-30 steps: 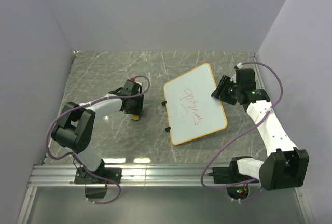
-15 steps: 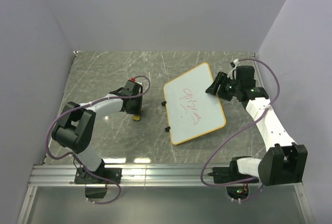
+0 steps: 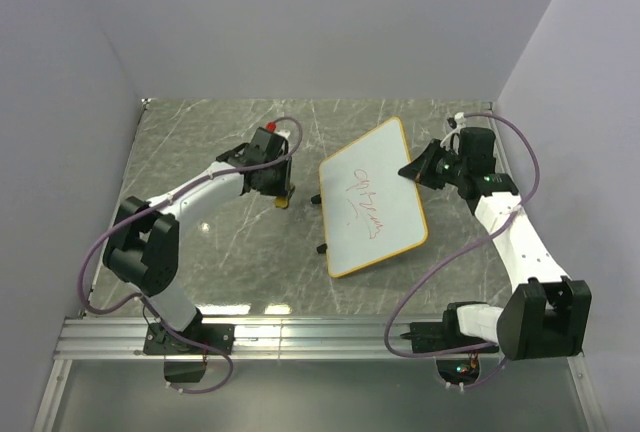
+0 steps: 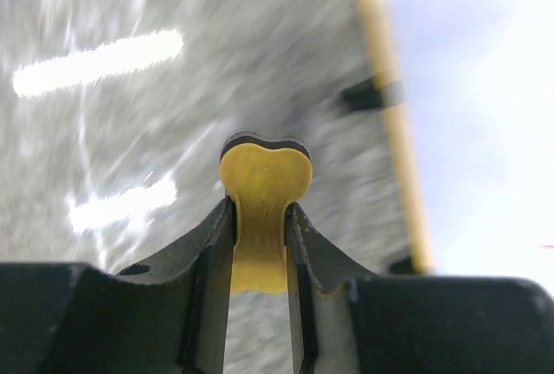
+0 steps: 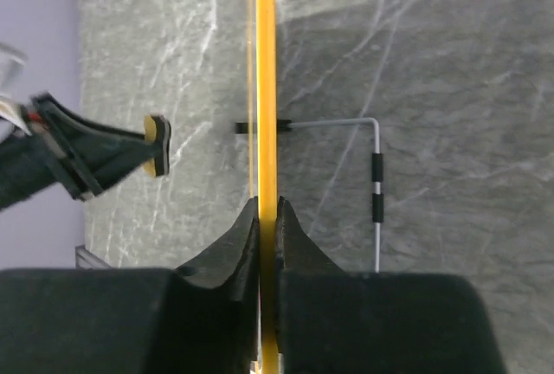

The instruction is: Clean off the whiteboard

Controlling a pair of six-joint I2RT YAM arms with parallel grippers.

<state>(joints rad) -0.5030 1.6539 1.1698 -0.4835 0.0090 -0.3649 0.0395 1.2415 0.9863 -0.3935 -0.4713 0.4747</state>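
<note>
The whiteboard (image 3: 385,217), white with an orange frame and red scribbles (image 3: 363,197), lies at the table's middle right with its right edge raised. My right gripper (image 3: 413,168) is shut on that edge; the right wrist view shows the orange frame (image 5: 266,88) edge-on between the jaws of the right gripper (image 5: 267,214). My left gripper (image 3: 281,190) hovers just left of the board, shut on a small yellow eraser (image 3: 284,199). The left wrist view has the eraser (image 4: 263,185) pinched at its waist, with the board (image 4: 485,88) to the right.
Black clips (image 3: 317,198) stick out of the board's left edge. A thin wire stand (image 5: 376,185) shows behind the board in the right wrist view. Grey marbled tabletop (image 3: 200,142) lies all round, purple walls enclose it, and a metal rail (image 3: 300,337) runs along the front.
The left gripper closed on the eraser, lifted it and moved right toward the board. The right gripper shut on the board's right edge, which has come up off the table.
</note>
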